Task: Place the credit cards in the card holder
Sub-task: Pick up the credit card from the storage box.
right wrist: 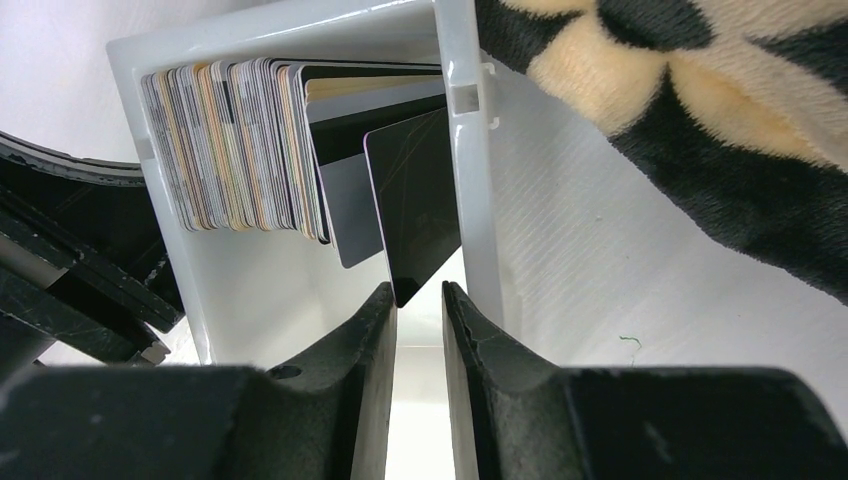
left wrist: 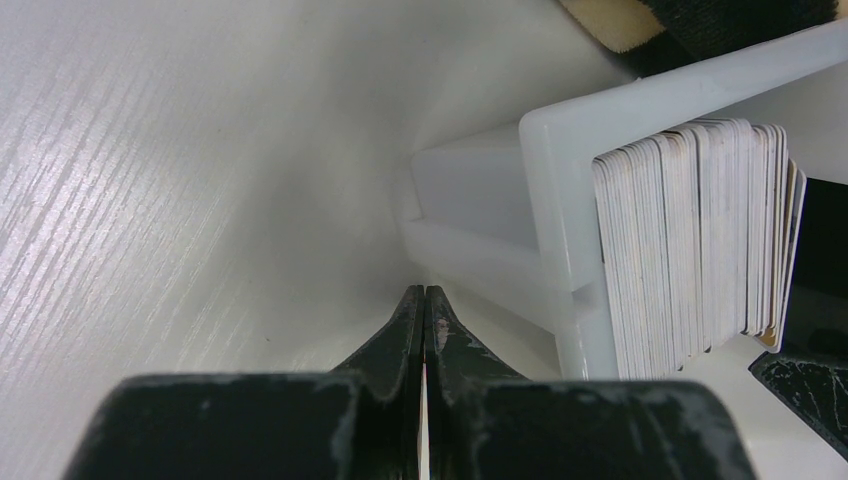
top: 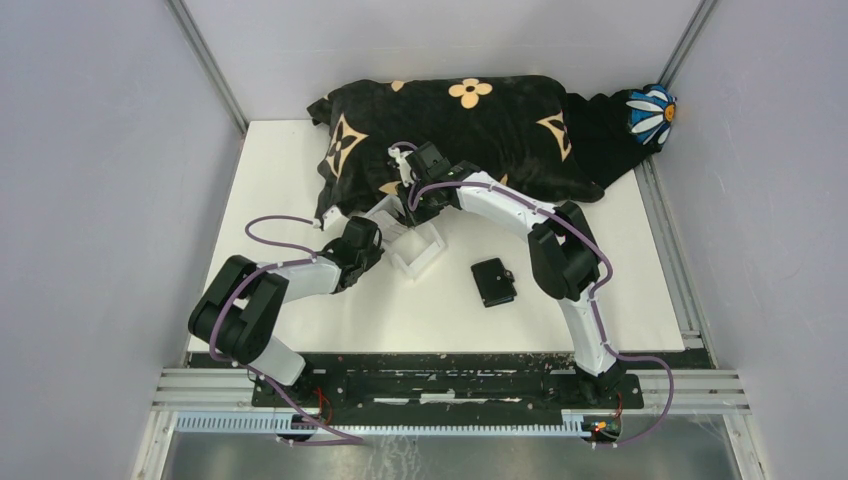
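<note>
The credit cards (right wrist: pixel 230 140) stand on edge as a packed stack inside a white open box (right wrist: pixel 465 150); the stack also shows in the left wrist view (left wrist: pixel 690 240). A dark card (right wrist: pixel 415 220) and a grey one lean out of the stack. My right gripper (right wrist: pixel 418 292) is open a little, and the dark card's lower corner sits between its fingertips, against the left one. My left gripper (left wrist: pixel 424 292) is shut and empty, low on the table beside the box's outer wall (left wrist: pixel 555 200). The card holder (top: pixel 493 282), a black wallet, lies closed on the table, right of the box (top: pixel 415 250).
A black plush pillow (top: pixel 450 130) with tan flower patterns lies across the back, close behind the box and right gripper (top: pixel 418 212). A blue and white flower item (top: pixel 651 112) sits at the back right corner. Grey walls enclose the white table (top: pixel 620 290).
</note>
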Controlling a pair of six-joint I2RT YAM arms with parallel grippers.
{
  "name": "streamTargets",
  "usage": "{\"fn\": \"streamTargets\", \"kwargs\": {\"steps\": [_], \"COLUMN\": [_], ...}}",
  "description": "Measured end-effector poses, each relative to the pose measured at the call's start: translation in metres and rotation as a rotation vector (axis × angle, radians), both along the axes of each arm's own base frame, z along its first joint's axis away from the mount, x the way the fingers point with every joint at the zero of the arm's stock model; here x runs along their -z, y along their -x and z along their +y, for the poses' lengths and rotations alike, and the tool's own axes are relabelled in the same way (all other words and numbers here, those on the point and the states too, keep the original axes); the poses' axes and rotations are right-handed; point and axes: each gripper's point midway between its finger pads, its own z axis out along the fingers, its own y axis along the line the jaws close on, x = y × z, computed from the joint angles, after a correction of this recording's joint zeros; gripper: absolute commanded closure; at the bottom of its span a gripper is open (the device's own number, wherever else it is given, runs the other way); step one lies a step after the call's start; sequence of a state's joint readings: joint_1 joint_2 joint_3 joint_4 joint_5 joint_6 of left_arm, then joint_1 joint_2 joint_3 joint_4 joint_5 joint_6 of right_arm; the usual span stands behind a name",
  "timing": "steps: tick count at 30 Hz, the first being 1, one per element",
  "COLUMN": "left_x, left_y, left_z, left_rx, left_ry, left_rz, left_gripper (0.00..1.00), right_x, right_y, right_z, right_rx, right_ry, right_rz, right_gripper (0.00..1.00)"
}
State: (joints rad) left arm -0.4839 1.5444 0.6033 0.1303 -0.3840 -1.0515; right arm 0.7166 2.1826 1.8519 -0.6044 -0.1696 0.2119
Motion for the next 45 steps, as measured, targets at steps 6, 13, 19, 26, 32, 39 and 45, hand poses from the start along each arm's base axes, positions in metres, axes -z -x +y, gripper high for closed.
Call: {"fn": "streamTargets", "kwargs": {"steps": [6, 13, 19, 26, 32, 39, 45], "left_x": [0.000, 0.000, 0.000, 0.000, 0.000, 0.000, 0.000], "left_y": [0.000, 0.000, 0.000, 0.000, -0.001, -0.003, -0.003], "left_z": [0.000, 0.000, 0.000, 0.000, -0.001, -0.002, -0.001], "left_rx": [0.001, 0.001, 0.001, 0.001, 0.001, 0.001, -0.002], "left_ry": [0.001, 0.001, 0.001, 0.001, 0.001, 0.000, -0.004], "left_rz": [0.001, 0.001, 0.001, 0.001, 0.001, 0.001, 0.001], "left_gripper": [0.97, 0.97, 0.97, 0.97, 0.97, 0.97, 0.97], "right_x": [0.000, -0.009, -0.021, -0.009, 0.005, 0.000, 0.001], "right_y": [-0.002, -0.006, -0.015, -0.018, -0.017, -0.021, -0.022], "right_z": [-0.002, 0.001, 0.008, 0.010, 0.009, 0.007, 0.006], "right_rx": [0.008, 0.010, 0.011, 0.011, 0.009, 0.001, -0.010], "right_ry": [0.009, -0.003, -0.023, -0.006, 0.017, 0.032, 0.051], "right_rz": [-0.007, -0.023, -0.046, -0.026, -0.001, -0.027, -0.048], "right_gripper": [0.72, 0.74, 0.75, 0.75, 0.80, 0.99, 0.99]}}
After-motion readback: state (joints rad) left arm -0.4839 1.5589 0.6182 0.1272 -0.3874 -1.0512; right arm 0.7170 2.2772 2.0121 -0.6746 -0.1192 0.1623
